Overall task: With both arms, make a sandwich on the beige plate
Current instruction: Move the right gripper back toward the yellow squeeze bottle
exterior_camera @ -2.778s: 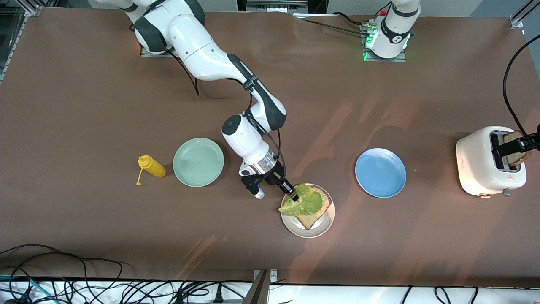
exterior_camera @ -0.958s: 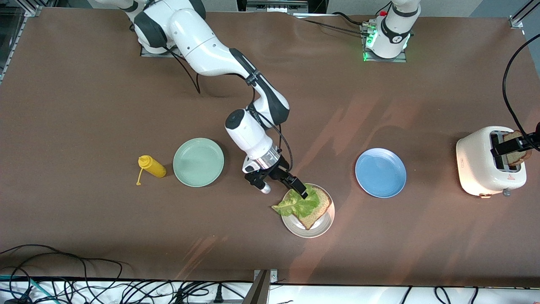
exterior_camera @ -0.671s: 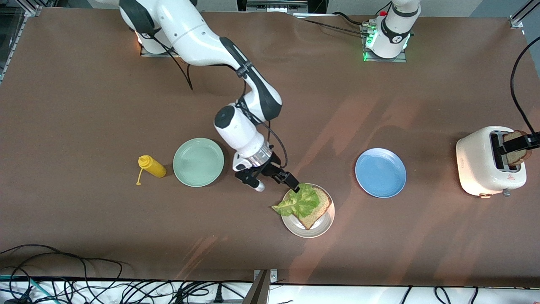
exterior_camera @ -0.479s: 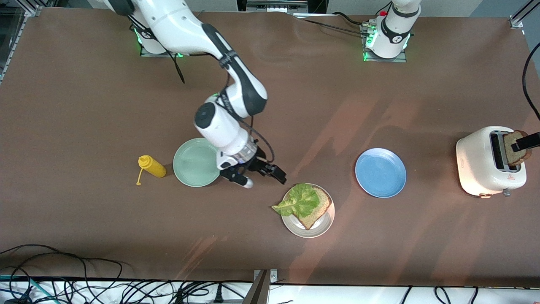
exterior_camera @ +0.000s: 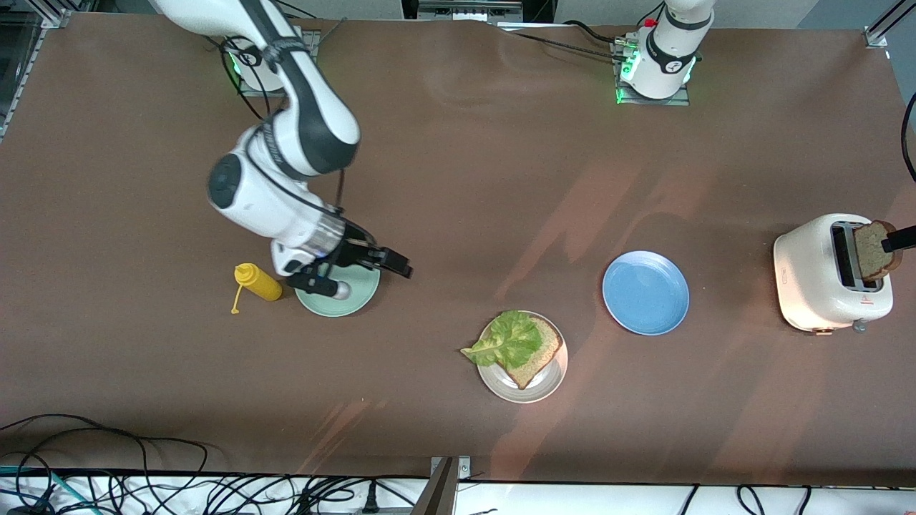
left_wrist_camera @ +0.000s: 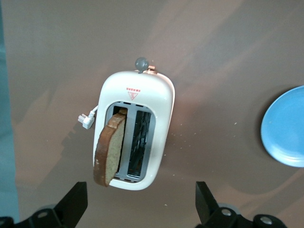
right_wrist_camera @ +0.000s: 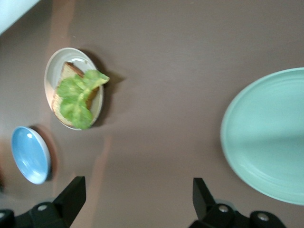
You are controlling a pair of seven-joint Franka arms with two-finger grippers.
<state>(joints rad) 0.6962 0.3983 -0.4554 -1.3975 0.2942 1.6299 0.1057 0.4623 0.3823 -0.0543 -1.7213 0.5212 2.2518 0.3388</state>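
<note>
The beige plate [exterior_camera: 554, 383] [right_wrist_camera: 49, 80] holds one brown bread slice [exterior_camera: 538, 357] [right_wrist_camera: 67, 71] with a ruffled lettuce leaf [exterior_camera: 512, 340] [right_wrist_camera: 73, 100] lying on it. A second bread slice [exterior_camera: 871, 250] [left_wrist_camera: 109, 152] stands up out of a slot of the white toaster [exterior_camera: 816, 279] [left_wrist_camera: 142, 95]. My left gripper [exterior_camera: 899, 241] [left_wrist_camera: 140, 206] hangs open over the toaster, at the edge of the front view, holding nothing. My right gripper [exterior_camera: 379, 262] [right_wrist_camera: 135, 199] is open and empty over the edge of the mint-green plate [exterior_camera: 354, 297] [right_wrist_camera: 266, 137].
A blue plate [exterior_camera: 645, 292] [left_wrist_camera: 285, 128] [right_wrist_camera: 28, 154] lies between the beige plate and the toaster. A yellow mustard bottle [exterior_camera: 259, 282] lies beside the mint-green plate, toward the right arm's end. Cables run along the table edge nearest the camera.
My right gripper let go of the lettuce and swung away from the beige plate to over the mint-green plate. My left gripper drew back from the toaster's bread slice.
</note>
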